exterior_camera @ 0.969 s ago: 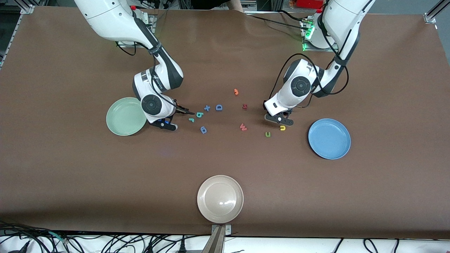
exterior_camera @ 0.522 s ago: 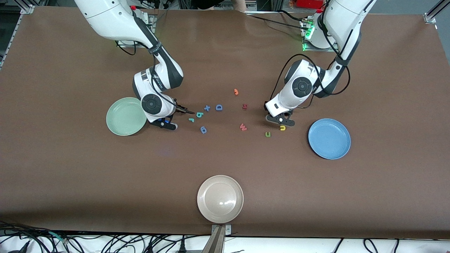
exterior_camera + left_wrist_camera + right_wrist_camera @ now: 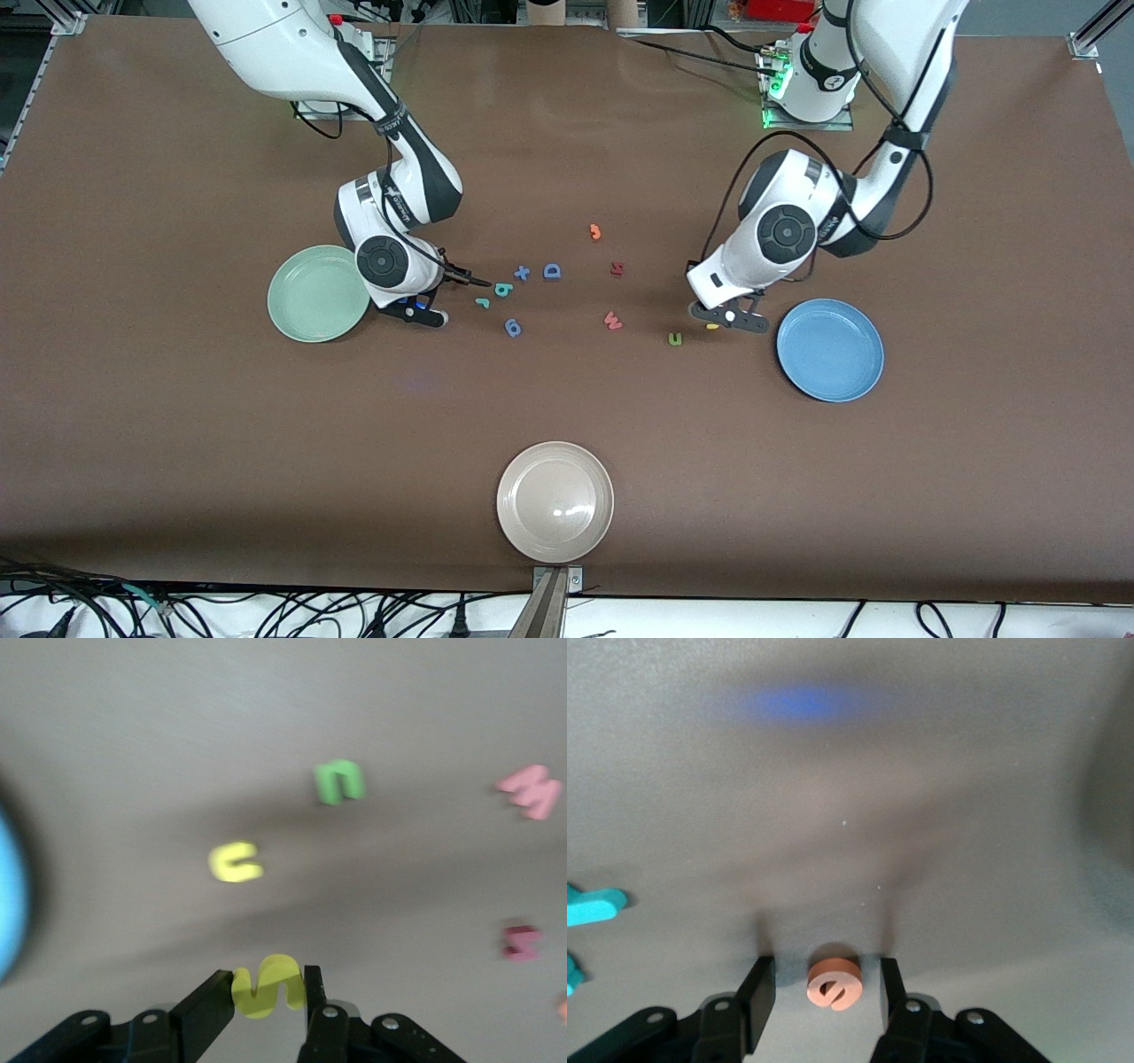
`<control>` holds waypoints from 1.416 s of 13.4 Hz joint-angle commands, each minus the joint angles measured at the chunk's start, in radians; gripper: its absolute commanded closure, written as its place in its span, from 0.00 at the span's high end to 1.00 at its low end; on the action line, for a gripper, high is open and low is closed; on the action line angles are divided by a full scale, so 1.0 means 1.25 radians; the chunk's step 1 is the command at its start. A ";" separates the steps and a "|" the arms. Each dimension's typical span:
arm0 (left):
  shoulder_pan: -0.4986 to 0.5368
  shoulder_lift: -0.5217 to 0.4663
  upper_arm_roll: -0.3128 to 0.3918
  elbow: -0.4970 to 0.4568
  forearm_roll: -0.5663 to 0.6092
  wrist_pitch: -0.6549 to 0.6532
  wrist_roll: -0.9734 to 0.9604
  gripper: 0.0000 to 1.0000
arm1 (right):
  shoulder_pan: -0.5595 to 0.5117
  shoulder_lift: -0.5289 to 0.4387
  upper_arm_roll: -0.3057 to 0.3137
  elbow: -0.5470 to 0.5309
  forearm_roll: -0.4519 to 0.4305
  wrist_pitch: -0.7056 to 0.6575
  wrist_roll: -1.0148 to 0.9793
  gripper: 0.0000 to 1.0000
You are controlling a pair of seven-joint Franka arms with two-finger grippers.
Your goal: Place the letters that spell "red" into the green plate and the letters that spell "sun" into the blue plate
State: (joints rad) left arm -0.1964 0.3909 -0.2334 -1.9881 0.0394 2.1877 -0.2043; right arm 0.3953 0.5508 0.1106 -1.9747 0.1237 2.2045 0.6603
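Note:
My left gripper (image 3: pixel 267 979) is shut on the yellow "s" (image 3: pixel 268 986). It hangs over the table (image 3: pixel 728 316) beside the blue plate (image 3: pixel 830 349). The yellow "u" (image 3: pixel 236 861) and green "n" (image 3: pixel 338 781) lie on the table under it. My right gripper (image 3: pixel 827 967) is open and stands low, next to the green plate (image 3: pixel 306 297). The orange "e" (image 3: pixel 834 983) lies between its fingers (image 3: pixel 757 992), with a gap on each side. The teal "d" (image 3: pixel 503 290) and teal "r" (image 3: pixel 482 302) lie just beside that gripper (image 3: pixel 416 312), toward the table's middle.
Other letters are spread mid-table: a blue "x" (image 3: pixel 522 273), a blue "D" (image 3: pixel 552 271), a blue round letter (image 3: pixel 513 328), an orange one (image 3: pixel 595 232) and two red ones (image 3: pixel 612 320). A beige plate (image 3: pixel 555 501) sits near the front edge.
The left arm has carried the yellow "s" from beside the "u" toward the blue plate. The right arm has stayed in place by the green plate.

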 commanded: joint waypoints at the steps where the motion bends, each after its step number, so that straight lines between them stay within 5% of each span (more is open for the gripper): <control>1: 0.047 0.000 -0.002 0.039 0.063 -0.049 0.076 0.19 | 0.002 -0.015 0.001 -0.024 0.013 0.001 0.004 0.55; 4: 0.146 0.006 -0.002 0.053 0.064 -0.049 0.250 0.20 | 0.002 -0.015 0.001 -0.029 0.013 0.001 0.004 0.54; 8: 0.258 0.070 -0.002 0.086 0.065 -0.043 0.467 0.20 | 0.002 -0.015 0.001 -0.029 0.013 0.002 0.004 0.18; 12: 0.309 0.130 -0.002 0.106 0.065 -0.006 0.567 0.23 | 0.002 -0.014 0.000 -0.028 0.012 0.002 0.004 0.00; 13: 0.315 0.136 -0.002 0.106 0.065 -0.003 0.578 0.30 | 0.002 -0.015 0.000 -0.024 0.012 -0.003 0.003 0.00; 15: 0.315 0.136 -0.004 0.107 0.065 -0.004 0.581 1.00 | -0.001 -0.039 -0.006 -0.011 0.012 -0.028 -0.015 0.00; 19: 0.308 0.123 -0.032 0.109 0.057 -0.014 0.582 1.00 | -0.009 -0.085 -0.080 0.098 0.010 -0.241 -0.062 0.00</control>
State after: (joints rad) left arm 0.1861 0.5537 -0.2446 -1.8681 0.0978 2.1897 0.5101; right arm 0.3908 0.4806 0.0535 -1.9081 0.1273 2.0177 0.6273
